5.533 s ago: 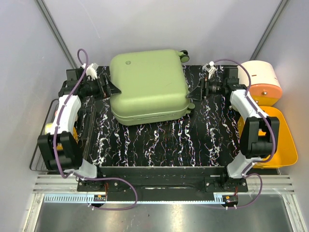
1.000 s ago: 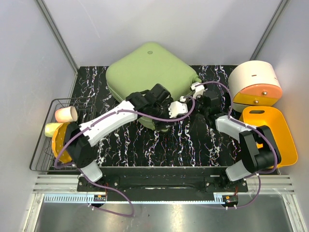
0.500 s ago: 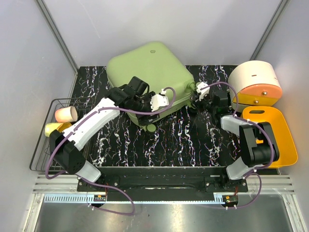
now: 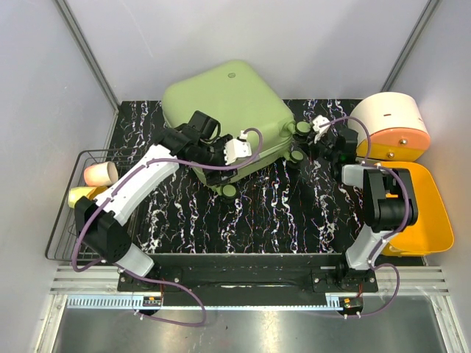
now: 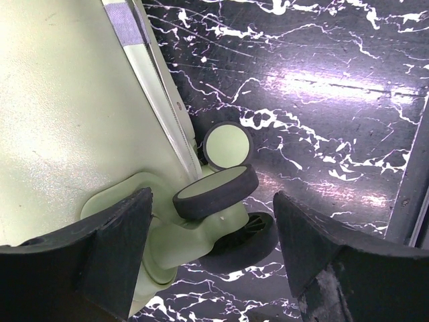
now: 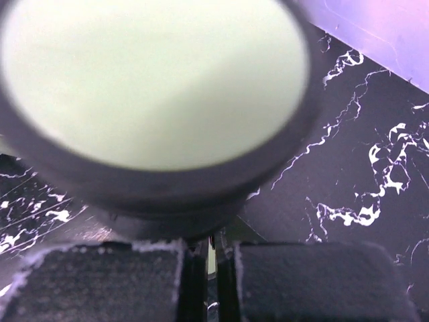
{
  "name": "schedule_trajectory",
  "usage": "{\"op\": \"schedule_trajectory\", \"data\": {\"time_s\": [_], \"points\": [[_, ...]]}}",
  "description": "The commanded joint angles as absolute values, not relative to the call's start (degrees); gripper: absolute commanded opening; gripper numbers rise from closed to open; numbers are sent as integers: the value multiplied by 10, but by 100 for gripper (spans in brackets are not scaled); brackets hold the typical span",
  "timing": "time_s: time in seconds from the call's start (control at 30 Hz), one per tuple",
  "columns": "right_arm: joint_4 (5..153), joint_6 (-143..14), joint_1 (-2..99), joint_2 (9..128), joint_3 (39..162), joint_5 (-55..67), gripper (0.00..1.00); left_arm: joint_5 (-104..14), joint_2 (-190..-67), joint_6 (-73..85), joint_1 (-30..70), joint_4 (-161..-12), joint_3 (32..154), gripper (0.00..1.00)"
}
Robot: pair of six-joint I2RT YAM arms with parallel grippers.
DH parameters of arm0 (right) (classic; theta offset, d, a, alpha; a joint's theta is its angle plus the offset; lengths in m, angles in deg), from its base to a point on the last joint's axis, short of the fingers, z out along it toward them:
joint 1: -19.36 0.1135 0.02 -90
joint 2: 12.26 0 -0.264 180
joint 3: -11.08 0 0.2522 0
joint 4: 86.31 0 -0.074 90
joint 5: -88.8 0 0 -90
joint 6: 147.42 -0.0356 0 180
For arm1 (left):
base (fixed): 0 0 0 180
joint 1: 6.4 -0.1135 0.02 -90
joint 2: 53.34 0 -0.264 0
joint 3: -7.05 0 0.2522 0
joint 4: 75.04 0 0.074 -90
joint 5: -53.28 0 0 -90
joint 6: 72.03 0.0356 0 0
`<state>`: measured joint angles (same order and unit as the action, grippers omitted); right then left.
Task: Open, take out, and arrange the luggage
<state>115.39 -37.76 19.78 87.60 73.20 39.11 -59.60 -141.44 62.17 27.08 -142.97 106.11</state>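
The luggage (image 4: 224,103), a pale-green hard-shell suitcase, lies shut and turned diagonally at the back of the black marbled table (image 4: 265,220). My left gripper (image 4: 223,170) is open at its near corner. In the left wrist view the gripper (image 5: 214,268) straddles that corner's wheels (image 5: 216,191) beside the green shell (image 5: 67,121), gripping nothing. My right gripper (image 4: 315,141) is shut by the suitcase's right corner wheels (image 4: 302,129). In the right wrist view the shut gripper (image 6: 209,272) sits just under a blurred green-faced wheel (image 6: 154,87), which fills most of the view.
A wire basket (image 4: 62,246) at the left edge holds a pink cup (image 4: 101,174) and a yellow cup (image 4: 79,197). At the right stand a white-and-orange round container (image 4: 390,121) and a yellow-orange tray (image 4: 416,220).
My left gripper has moved a little left, still at the suitcase's near corner wheels. The right gripper has moved right and slightly back, beside the right corner wheels. The suitcase has shifted slightly.
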Motion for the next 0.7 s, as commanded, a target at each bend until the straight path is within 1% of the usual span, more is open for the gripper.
{"op": "schedule_trajectory", "data": {"time_s": [0.0,0.17,0.3,0.43,0.53,0.67], "points": [[1283,-372,148,931,817,298,0,-478,-1443,620,212,-1545,1058,77],[1306,-401,145,1004,887,296,0,-495,-1453,624,207,-1553,1058,77],[1305,-456,145,1037,933,359,0,-499,-1457,635,206,-1555,1055,77],[1296,-508,146,1081,1010,437,0,-501,-1463,650,201,-1556,1045,77],[1297,-539,151,1128,1066,464,0,-508,-1469,653,197,-1556,1043,77],[1270,-556,170,1188,1139,472,0,-519,-1476,658,196,-1556,1041,77]]}}
